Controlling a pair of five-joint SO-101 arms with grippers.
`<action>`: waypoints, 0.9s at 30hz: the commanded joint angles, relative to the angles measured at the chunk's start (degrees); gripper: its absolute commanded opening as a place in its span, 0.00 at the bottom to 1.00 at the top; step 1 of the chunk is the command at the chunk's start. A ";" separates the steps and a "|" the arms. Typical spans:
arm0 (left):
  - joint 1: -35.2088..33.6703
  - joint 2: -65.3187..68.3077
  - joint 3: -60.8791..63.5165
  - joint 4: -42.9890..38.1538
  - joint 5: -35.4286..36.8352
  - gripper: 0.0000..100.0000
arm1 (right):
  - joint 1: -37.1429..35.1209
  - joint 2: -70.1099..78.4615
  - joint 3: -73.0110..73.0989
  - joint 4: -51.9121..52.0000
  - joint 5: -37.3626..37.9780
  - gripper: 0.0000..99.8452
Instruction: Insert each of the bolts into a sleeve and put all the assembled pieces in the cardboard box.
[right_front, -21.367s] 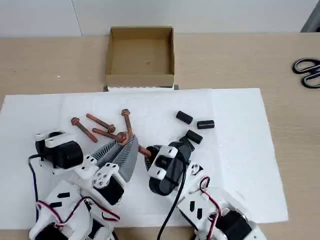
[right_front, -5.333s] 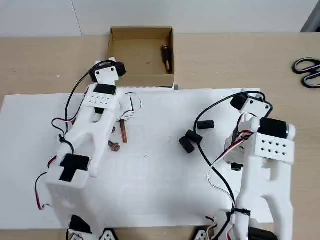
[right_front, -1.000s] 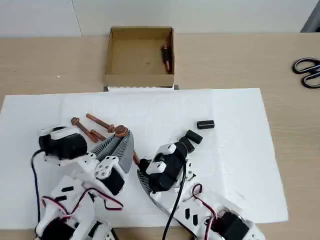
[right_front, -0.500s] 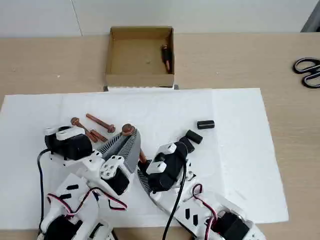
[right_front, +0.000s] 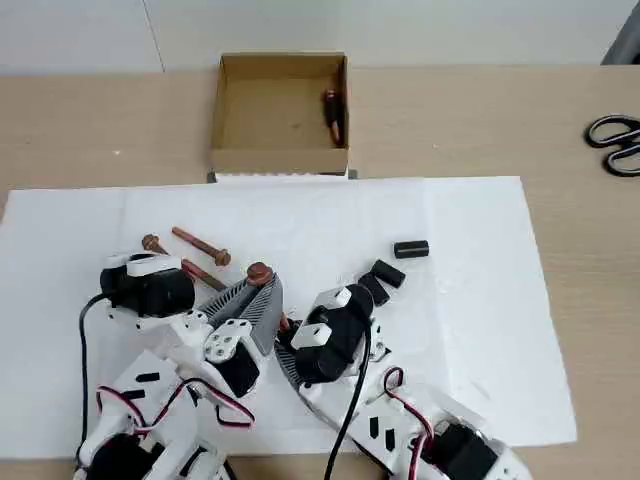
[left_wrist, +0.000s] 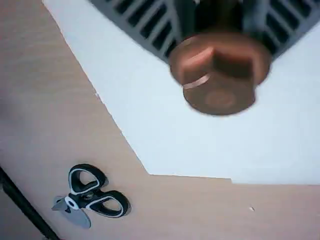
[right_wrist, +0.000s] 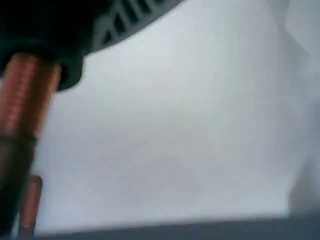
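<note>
My left gripper (right_front: 262, 288) is shut on a copper bolt (right_front: 260, 272), gripping just under its hex head (left_wrist: 220, 75). The bolt's shank (right_front: 285, 322) slants down toward my right gripper (right_front: 292, 345), which is shut on a black sleeve (right_wrist: 35, 30). The threaded end (right_wrist: 25, 100) sits at the sleeve's mouth. Three loose bolts (right_front: 200, 245) lie on the white sheet to the left. Three loose sleeves (right_front: 411, 249) lie to the right. The cardboard box (right_front: 280, 160) at the back holds one assembled piece (right_front: 332, 110).
Scissors (right_front: 615, 145) lie on the wooden table at the far right, off the white sheet (right_front: 480, 330). Both arms crowd the sheet's near middle. The sheet's right edge is bare.
My left gripper has carried the bolt to the right and slightly nearer, toward the right gripper. The right arm has barely shifted.
</note>
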 joint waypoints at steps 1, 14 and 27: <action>2.11 -0.26 -1.80 0.97 -1.23 0.01 | 0.04 -0.48 -0.53 -1.71 0.53 0.00; 4.22 -0.26 -1.98 10.55 -12.84 0.01 | 0.40 -0.48 -0.97 -4.79 0.70 0.00; 4.04 -0.26 -1.80 10.90 -15.21 0.01 | 5.49 -0.48 -0.70 -4.70 0.70 0.00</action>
